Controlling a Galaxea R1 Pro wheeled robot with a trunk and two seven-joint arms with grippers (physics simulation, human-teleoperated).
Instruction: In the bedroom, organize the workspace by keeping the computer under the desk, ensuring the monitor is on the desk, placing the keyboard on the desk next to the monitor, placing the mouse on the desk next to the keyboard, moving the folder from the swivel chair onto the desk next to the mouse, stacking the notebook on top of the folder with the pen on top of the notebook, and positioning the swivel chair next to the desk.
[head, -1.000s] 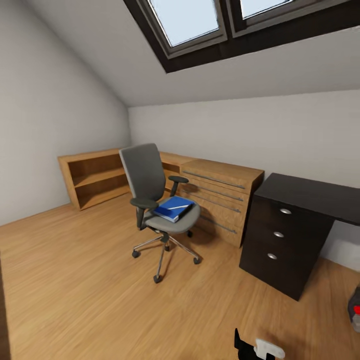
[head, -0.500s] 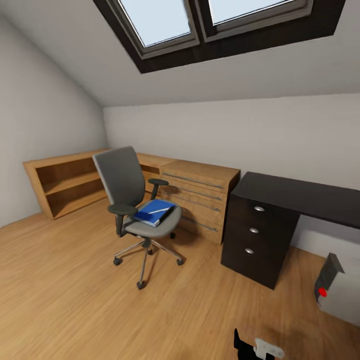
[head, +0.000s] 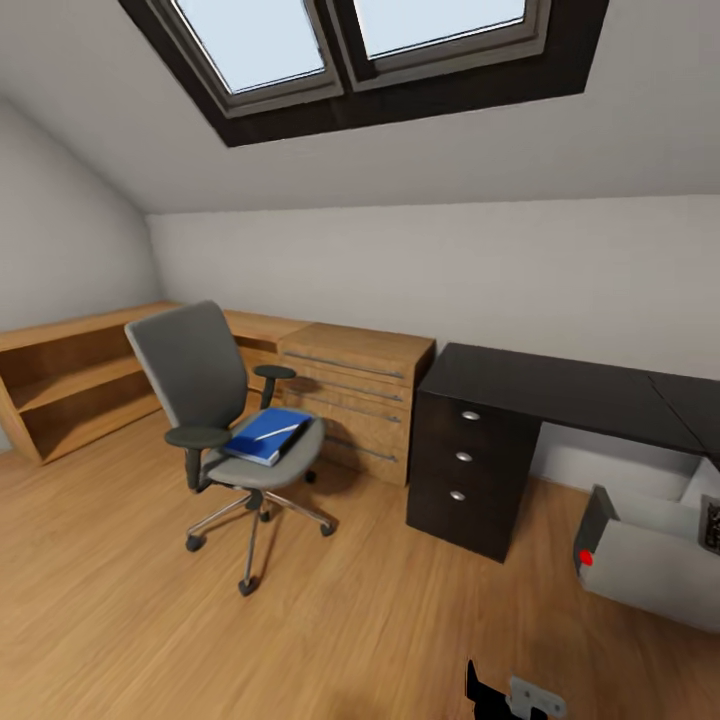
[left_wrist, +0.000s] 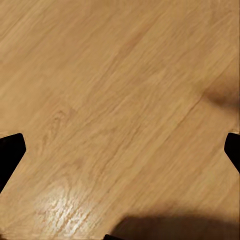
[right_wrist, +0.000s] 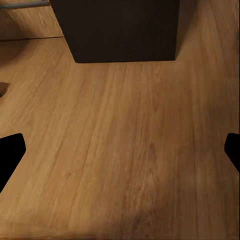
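A grey swivel chair (head: 200, 380) stands on the wooden floor, left of the dark desk (head: 560, 385) and apart from it. On its seat lies a blue folder (head: 265, 437) with a thin white pen (head: 277, 432) across it. A grey computer case (head: 640, 555) with a red dot sits on the floor under the desk's right part. In the left wrist view my left gripper (left_wrist: 120, 150) is open over bare floor. My right gripper (right_wrist: 120, 150) is open too, with floor and a dark cabinet base ahead of it.
The desk has a three-drawer unit (head: 462, 470) at its left end. A light wooden dresser (head: 350, 395) and a low open shelf (head: 70, 385) line the back wall under a sloped ceiling with skylights. Open floor (head: 330, 620) lies between me and the furniture.
The whole picture has shifted left, so the camera has turned right. The computer case has come much further into view. Chair, folder and desk have not moved.
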